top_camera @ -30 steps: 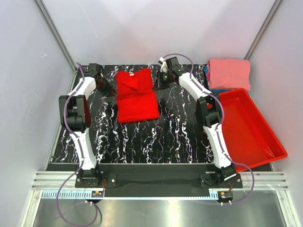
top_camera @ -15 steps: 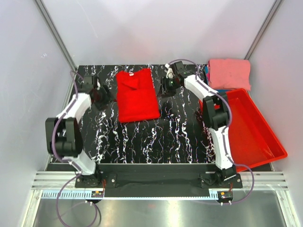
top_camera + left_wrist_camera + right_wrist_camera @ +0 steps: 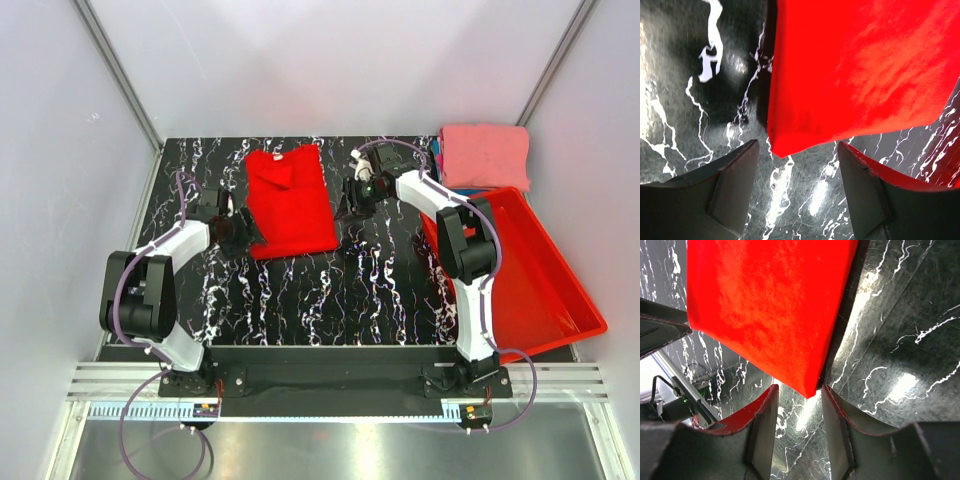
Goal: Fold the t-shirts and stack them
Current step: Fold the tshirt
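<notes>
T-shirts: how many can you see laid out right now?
3. The red t-shirt lies folded in the middle; the pink t-shirt sits folded at the far right corner; a blue t-shirt shows only as an edge beneath it. More may be hidden in that stack.

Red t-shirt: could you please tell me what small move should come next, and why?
Probably ease both forward and close on the cloth: the left gripper and right gripper are open and empty, each with a corner of the red t-shirt at its jaws.
</notes>
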### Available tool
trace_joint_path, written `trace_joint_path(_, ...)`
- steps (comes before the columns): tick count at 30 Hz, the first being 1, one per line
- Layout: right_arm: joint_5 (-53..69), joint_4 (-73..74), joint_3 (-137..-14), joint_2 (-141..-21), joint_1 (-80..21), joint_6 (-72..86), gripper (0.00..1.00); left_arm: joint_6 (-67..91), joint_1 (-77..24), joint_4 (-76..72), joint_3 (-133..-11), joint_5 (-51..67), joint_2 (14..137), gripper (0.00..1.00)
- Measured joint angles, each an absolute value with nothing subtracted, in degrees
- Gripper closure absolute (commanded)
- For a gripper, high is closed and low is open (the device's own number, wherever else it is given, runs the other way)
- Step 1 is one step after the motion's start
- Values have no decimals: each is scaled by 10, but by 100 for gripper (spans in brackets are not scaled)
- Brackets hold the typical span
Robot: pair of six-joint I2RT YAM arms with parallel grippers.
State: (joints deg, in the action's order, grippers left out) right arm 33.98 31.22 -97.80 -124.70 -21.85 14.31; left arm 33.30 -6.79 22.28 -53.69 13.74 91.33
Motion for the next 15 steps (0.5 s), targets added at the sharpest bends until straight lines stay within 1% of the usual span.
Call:
trace_joint_path(4,352,303,-978,-1253,-219,143,56,330,-68,216,-537,133,913,30)
trace_joint_path(9,361,293,-978,-1268,-220,144,52,328,-68,203,-537,137,914,34)
trace_joint_path(12,361,282,-973,-1274,-223,148,52,328,-68,194,-537,140,921,36)
trace_joint_path(15,361,275,-963,-1275,-228,150,51,328,-68,191,-537,140,931,36)
